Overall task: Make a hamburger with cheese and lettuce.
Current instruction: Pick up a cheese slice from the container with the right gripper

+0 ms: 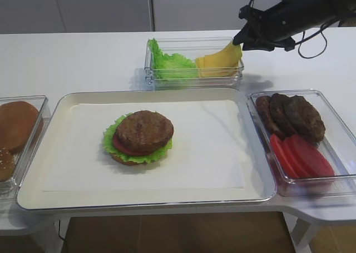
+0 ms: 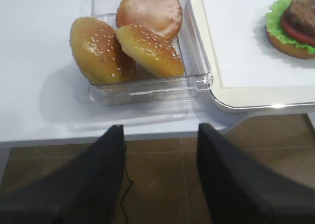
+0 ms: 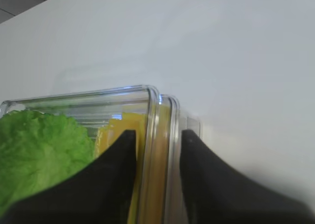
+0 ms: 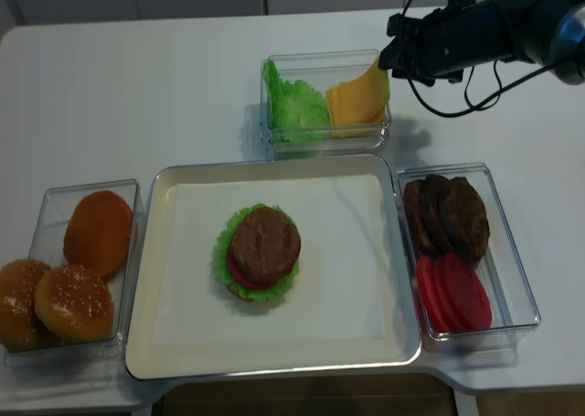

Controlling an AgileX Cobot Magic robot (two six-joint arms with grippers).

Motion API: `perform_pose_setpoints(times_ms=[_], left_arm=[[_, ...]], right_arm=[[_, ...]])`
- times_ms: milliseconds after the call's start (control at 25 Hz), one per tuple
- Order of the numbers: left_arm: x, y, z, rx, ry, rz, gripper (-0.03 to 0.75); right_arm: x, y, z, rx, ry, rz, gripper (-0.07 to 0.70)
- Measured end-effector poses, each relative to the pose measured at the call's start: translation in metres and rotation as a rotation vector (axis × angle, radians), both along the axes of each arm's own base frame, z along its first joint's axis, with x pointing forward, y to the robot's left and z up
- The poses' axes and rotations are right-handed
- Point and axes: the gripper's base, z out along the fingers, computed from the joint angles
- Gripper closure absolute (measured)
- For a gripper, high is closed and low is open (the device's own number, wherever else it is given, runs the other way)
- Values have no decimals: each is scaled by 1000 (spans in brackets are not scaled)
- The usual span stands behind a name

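The hamburger (image 1: 142, 136) sits left of centre on the tray, a dark patty on top and the lettuce (image 1: 110, 137) frilling out round it. Cheese (image 1: 219, 61) slices lean in the back clear container (image 1: 194, 82), one corner raised above the rim. My right gripper (image 1: 239, 41) is at that corner. In the right wrist view it (image 3: 157, 134) stands open, one finger inside against the cheese (image 3: 118, 125), the other outside the container wall. My left gripper (image 2: 160, 128) is open and empty over the floor, just off the table's front edge.
Loose lettuce (image 1: 169, 64) shares the cheese container. Right of the cream tray (image 1: 33, 197), a clear box holds brown patties (image 1: 292, 114) and tomato slices (image 1: 300, 155). A box of buns (image 2: 142, 42) stands left of the tray.
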Motion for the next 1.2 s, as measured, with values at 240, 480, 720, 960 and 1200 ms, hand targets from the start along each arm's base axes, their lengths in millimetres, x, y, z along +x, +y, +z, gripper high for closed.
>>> perform_pose_setpoints(times_ms=[240,480,720,960,1200], left_arm=[[0,0,0,0,0,0,358],[0,0,0,0,0,0,358],[0,0,0,0,0,0,358],[0,0,0,0,0,0,358],[0,0,0,0,0,0,358]], right_arm=[[1,1,-3,5,0,5,419],[1,2,-2,14,-9,17,517],[1,2,-2,22,-8,18,556],[1,3,-1,27,-10,23,617],[1,3,-1,27,-9,25,624]])
